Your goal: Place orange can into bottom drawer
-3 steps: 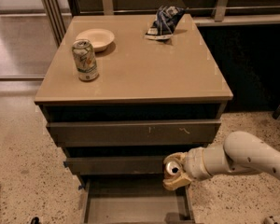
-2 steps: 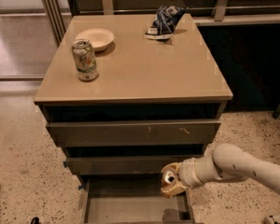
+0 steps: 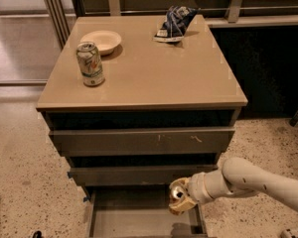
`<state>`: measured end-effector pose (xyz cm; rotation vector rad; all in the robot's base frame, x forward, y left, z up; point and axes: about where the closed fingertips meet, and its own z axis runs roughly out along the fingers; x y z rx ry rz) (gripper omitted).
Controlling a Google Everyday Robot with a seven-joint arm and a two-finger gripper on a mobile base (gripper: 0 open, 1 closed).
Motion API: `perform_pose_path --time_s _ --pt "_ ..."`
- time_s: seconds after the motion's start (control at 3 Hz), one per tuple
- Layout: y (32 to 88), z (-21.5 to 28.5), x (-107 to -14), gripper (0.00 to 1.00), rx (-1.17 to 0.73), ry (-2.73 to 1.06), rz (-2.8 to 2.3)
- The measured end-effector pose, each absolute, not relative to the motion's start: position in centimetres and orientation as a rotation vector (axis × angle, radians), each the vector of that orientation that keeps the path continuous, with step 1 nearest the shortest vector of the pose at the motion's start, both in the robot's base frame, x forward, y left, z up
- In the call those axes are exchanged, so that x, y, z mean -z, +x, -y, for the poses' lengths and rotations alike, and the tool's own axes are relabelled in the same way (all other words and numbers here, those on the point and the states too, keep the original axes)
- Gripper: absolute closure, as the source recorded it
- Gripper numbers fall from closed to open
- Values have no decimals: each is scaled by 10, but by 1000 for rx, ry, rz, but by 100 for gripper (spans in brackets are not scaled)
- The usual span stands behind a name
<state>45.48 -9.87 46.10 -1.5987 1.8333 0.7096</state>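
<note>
The orange can [image 3: 177, 194] is held in my gripper [image 3: 182, 201], tilted with its silver top facing the camera and its body mostly hidden by the fingers. The gripper is shut on it at the end of the white arm [image 3: 248, 180], which reaches in from the right. The can hangs just above the right part of the bottom drawer [image 3: 129, 218], which is pulled out and shows a plain grey floor. The can sits just below the front of the middle drawer [image 3: 134, 175].
On the cabinet top [image 3: 154, 78] stand a pale green-and-white can [image 3: 91, 63], a white bowl [image 3: 102, 40] and a crumpled blue bag [image 3: 175, 23]. The top drawer [image 3: 139, 140] is shut. Speckled floor lies on both sides; a dark unit stands at the right.
The arm has moved down, carrying the orange can lower over the open bottom drawer.
</note>
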Motion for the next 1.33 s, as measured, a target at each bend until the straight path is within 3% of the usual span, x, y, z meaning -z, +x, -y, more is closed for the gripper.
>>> perform_pose_path --time_s 0.33,1.0,1.33 --pt "454 98 -442 100 -714 -1597 -1831" --pt "452 77 -296 100 -797 -1520 -1720" --pt "452 77 -296 100 -797 -1521 -1720"
